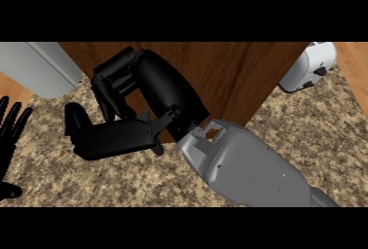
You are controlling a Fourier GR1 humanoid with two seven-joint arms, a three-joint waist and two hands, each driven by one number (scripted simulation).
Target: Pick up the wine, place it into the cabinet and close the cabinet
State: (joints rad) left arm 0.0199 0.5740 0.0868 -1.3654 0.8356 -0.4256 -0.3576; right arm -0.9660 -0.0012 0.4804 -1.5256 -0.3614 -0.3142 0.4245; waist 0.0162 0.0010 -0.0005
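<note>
Right hand [137, 92]: raised in the middle of the head view, its grey forearm [248, 168] coming up from the lower right. The thumb side of the hand faces the camera and the palm faces the lower left.
Right fingers [108, 85]: bent at the upper left of the hand and curled in front of the wood, with the thumb [108, 138] spread out low and to the left. They grasp nothing that can be seen — the pose reads as a push, not a hold.
Why it is held so: a curled, empty hand in front of a door panel suits closing it, so I judge the step in hand to be shutting the cabinet.
Wine: not visible anywhere in this view. Whether it stands inside the cabinet behind the wood cannot be told — the panel and the hand hide that space.
Cabinet: the brown wooden face fills the upper middle of the view. Its lower edge meets the speckled worktop [302, 126] just by the wrist. I cannot tell whether the door is fully shut.
Left hand [9, 131]: at the left edge, fingers straight and pointing up, released and holding nothing. It is resting out of the way, well apart from the cabinet.
Surroundings: a grey appliance [43, 65] sits at the upper left and a white toaster [309, 65] at the upper right, both clear of the right arm's path.
Progress, as a judgement: near the end, if the bottle is indeed inside.
</note>
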